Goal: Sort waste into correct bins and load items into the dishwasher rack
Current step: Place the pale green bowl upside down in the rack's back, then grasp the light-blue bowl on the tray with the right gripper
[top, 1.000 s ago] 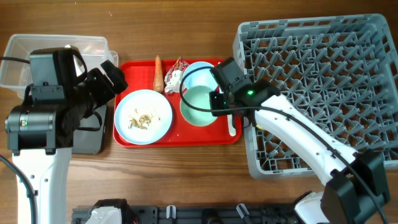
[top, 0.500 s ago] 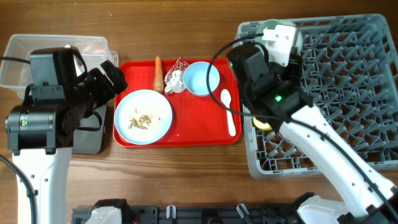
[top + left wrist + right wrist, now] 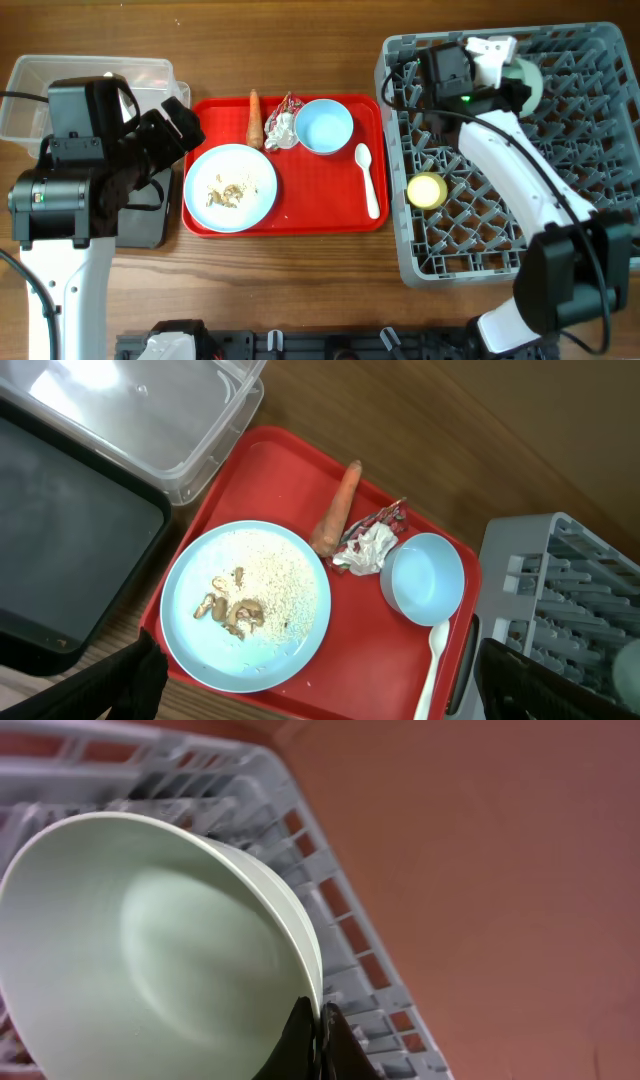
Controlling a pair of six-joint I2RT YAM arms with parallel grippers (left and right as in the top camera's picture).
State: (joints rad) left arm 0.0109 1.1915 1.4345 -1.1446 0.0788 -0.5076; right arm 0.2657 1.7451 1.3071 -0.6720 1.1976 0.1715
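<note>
Since a second ago the right arm has swung the pale green bowl [image 3: 525,82] off the red tray [image 3: 300,215] and over to the far edge of the dishwasher rack [image 3: 580,190]. The pale blue bowl [image 3: 324,127] now sits in plain sight on the tray. The main risk lies at the rack's rim. The pale green bowl hangs tipped on its edge right by the outer wall, with bare surface [image 3: 480,870] showing beyond it in the wrist view. If it is let go here it could lean outward and roll off, or come to rest on top of the pegs and not settle between them. Grip is the second worry: the right fingers [image 3: 296,1045] are clenched almost together on a thin stretch of rim, so a tilt or a knock against a peg could pull the bowl free. The green bowl with yellow inside [image 3: 426,190] already rests in the rack's near-left part, and the arm's return path probably passes above it. The left fingers [image 3: 135,680] are spread wide and hold nothing, hovering by the black tray [image 3: 60,560] and clear tub [image 3: 215,455]. Nothing else has left the red tray: the pale blue plate [image 3: 255,205] of scraps [image 3: 229,191], the white spoon [image 3: 369,185], the carrot [image 3: 254,118] and the wrapper [image 3: 280,122].
</note>
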